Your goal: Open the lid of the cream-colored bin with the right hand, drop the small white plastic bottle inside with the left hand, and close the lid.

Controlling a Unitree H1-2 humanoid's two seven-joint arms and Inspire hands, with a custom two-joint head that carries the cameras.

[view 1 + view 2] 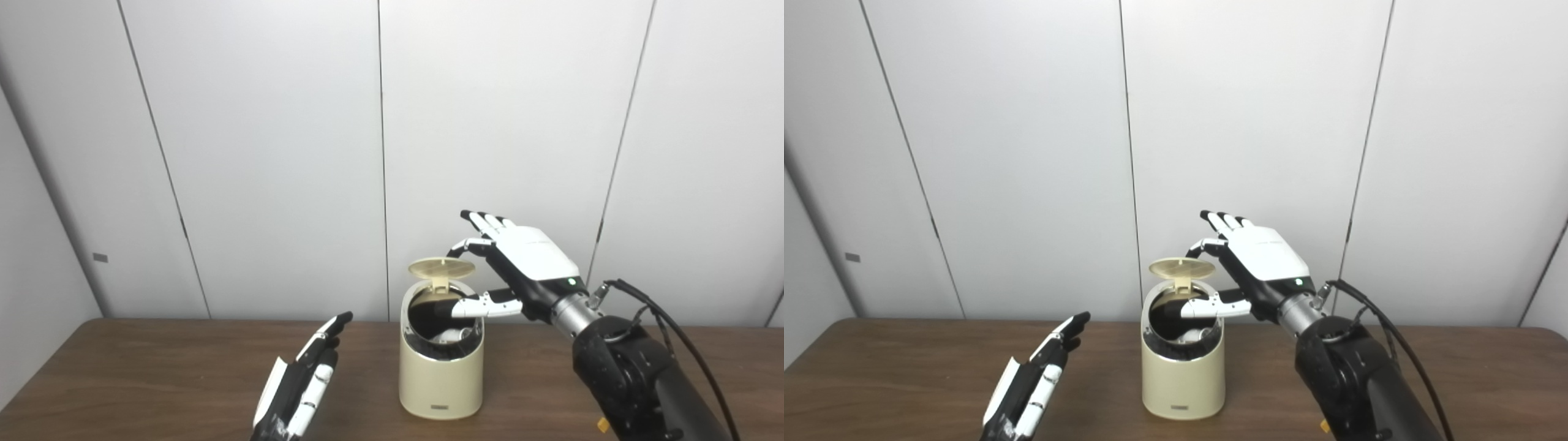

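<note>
Smooth cream plastic bin [440, 380], slight sheen; matt dark wood-grain table [153, 367]; glossy white-and-black plastic right hand [527, 263]; matt grey wall panels [263, 153].

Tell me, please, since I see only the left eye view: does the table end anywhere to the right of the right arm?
Observer: Yes. In the right eye view the table has a far corner, well to the right of the right hand and its arm.
Operator: Thank you. Does the side edge show too?
Observer: Only briefly. From that corner the edge slants toward the camera and leaves the frame almost at once.
</note>
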